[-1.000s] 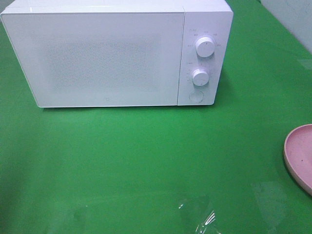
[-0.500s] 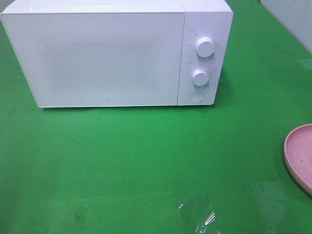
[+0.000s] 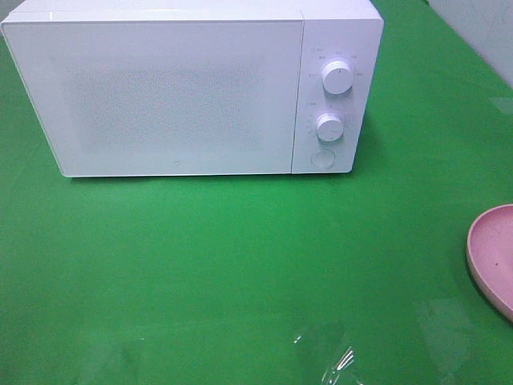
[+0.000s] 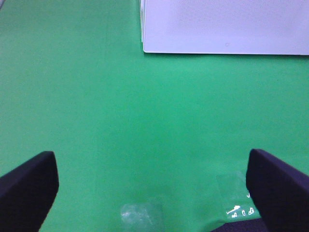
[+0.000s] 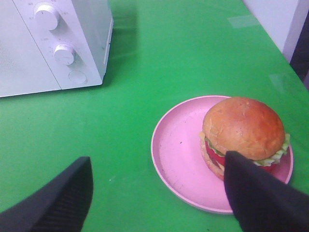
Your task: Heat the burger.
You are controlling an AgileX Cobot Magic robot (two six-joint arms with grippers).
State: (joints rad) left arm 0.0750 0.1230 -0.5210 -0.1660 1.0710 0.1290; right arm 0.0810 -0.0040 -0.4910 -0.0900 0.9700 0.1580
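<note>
Left to right. The left end effector (image 4: pixel 152 193) stands wide open over bare green tabletop (image 3: pixel 200 257), holding nothing; its dark fingers (image 4: pixel 26 186) frame only a scrap of clear film (image 4: pixel 140 215). Ahead of it the white microwave (image 3: pixel 176 88) sits at the far side of the tabletop, its door (image 3: pixel 160 96) shut, with two round knobs (image 3: pixel 337 77) and a round button (image 3: pixel 322 159) on the panel at the door's right. Farther right, near the tabletop's right edge, lies the pink plate (image 5: pixel 183 154), only partly in the high view. The burger (image 5: pixel 244 133) rests on the plate's right part, well apart from the microwave. The right end effector (image 5: pixel 159 193) hangs above the plate, jaws part open and empty; one finger (image 5: pixel 260 198) overlaps the burger's near edge in the wrist view, though contact cannot be told.

Progress: judged from these views, the task is at its start. The door is not yet opened, the burger is not yet lifted, and loading, closing and setting the knobs all remain.

Change: against the high view of one second earlier, nothing differs; microwave, plate and film lie where they lay, and neither arm appears in that view.
</note>
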